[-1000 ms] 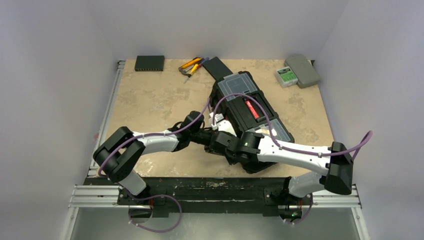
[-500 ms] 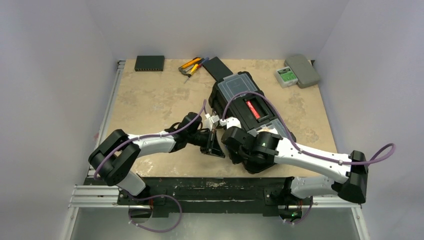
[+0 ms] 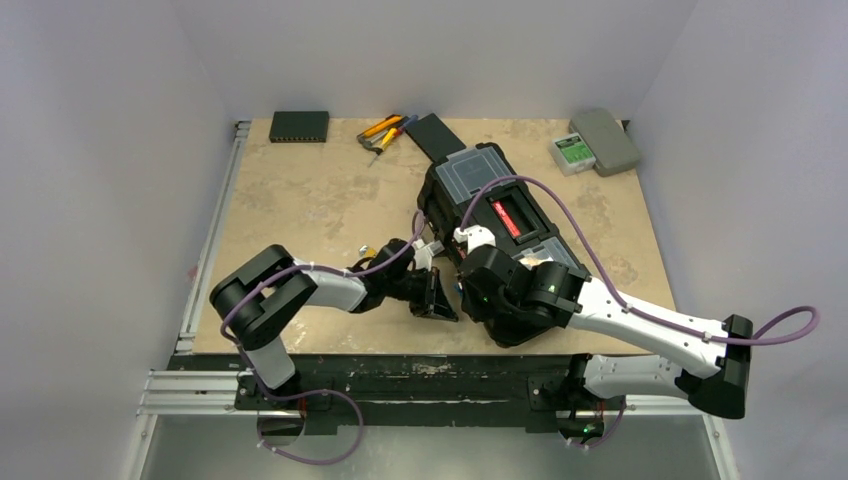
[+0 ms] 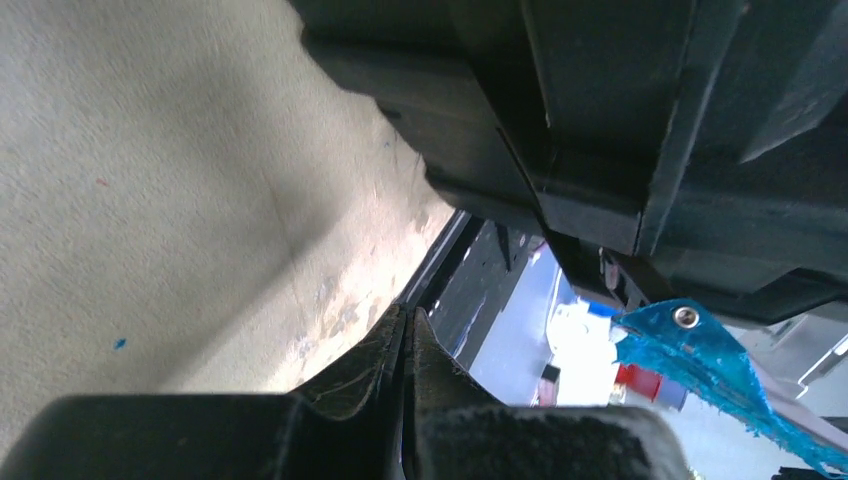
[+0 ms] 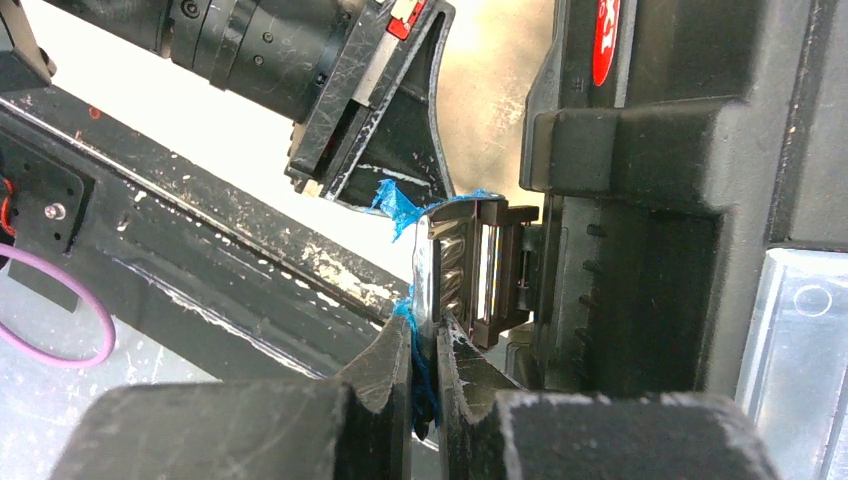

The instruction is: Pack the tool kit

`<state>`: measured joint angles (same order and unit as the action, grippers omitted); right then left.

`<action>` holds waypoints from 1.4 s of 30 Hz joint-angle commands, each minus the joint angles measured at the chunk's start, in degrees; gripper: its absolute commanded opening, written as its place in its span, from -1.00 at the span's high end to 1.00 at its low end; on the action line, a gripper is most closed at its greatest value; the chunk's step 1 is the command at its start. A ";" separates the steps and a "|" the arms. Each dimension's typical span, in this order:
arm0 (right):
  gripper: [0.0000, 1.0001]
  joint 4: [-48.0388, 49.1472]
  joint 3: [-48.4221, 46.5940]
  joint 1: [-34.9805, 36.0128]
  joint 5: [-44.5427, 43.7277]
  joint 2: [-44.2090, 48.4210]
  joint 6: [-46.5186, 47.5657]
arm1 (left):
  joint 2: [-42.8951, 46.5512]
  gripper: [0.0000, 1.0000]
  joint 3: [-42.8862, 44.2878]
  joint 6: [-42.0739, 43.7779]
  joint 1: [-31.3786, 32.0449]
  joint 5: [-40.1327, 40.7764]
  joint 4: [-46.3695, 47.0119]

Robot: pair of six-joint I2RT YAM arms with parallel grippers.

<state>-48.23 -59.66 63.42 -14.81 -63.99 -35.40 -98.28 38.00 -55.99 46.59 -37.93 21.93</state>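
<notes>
The tool kit is a large black toolbox (image 3: 470, 172) with clear lid compartments and a red label (image 3: 503, 215). It lies slantwise across the middle of the table. Its hand tools (image 3: 385, 131), yellow-black and red-handled, lie apart at the far edge. My right gripper (image 5: 425, 330) is shut on the blue latch (image 5: 470, 265) on the toolbox's (image 5: 640, 200) near-left side, pinching its blue tab. My left gripper (image 4: 408, 315) is shut on nothing, low over the table beside the toolbox (image 4: 600, 120). From above the left gripper (image 3: 437, 297) sits just left of that latch.
A flat black rectangular box (image 3: 299, 125) lies at the far left corner. A small grey case with a green label (image 3: 570, 152) and a grey lid (image 3: 607, 140) sit at the far right. A black flat panel (image 3: 432, 135) lies behind the toolbox. The table's near rail (image 5: 200, 270) is close.
My right arm's elbow has swung out to the right while its gripper stayed at the latch. My left arm has folded back, and its gripper has slid slightly nearer and to the right.
</notes>
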 commanded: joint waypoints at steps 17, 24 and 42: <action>1.00 2.49 -0.85 -0.93 -3.21 2.37 0.35 | -9.83 1.00 -13.59 -23.30 8.30 21.44 59.63; 1.00 3.35 -0.36 -0.93 -2.47 1.74 0.24 | -6.64 1.00 -13.02 -22.92 10.03 23.19 59.63; 0.67 -2.31 -1.72 -0.93 -5.90 -0.48 0.28 | -7.97 1.00 -10.45 -21.55 10.63 22.81 59.63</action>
<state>-48.25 -59.46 62.96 -15.11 -63.77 -35.59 -106.21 24.93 -78.41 56.84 -16.23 75.24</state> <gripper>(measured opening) 0.119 0.002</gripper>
